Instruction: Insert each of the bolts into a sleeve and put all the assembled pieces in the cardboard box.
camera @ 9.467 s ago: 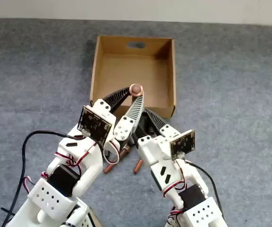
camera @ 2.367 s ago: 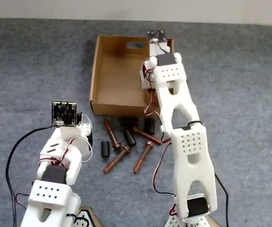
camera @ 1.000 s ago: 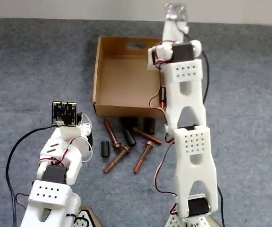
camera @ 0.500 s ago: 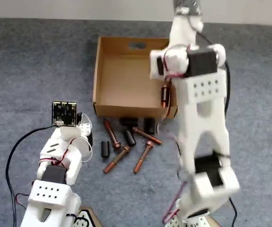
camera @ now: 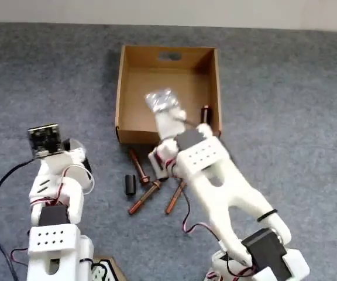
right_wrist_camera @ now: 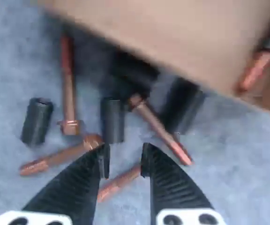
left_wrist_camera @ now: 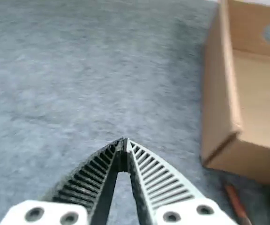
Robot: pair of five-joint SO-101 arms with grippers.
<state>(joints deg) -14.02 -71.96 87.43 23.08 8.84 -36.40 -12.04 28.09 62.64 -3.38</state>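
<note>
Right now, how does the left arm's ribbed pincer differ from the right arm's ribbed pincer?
The left arm's ribbed pincer is shut, tips touching; the right arm's ribbed pincer is open, with a gap between its tips. The left one hangs over bare grey carpet off a corner of the brown cardboard box; the right one hangs over the loose copper-coloured bolts and black cylindrical sleeves in front of that box. Both hold nothing.

cardboard box (camera: 120,88): assembled piece (camera: 206,113) inside | bolts (camera: 145,197), sleeve (camera: 130,184) on carpet (camera: 51,76) before it
</note>
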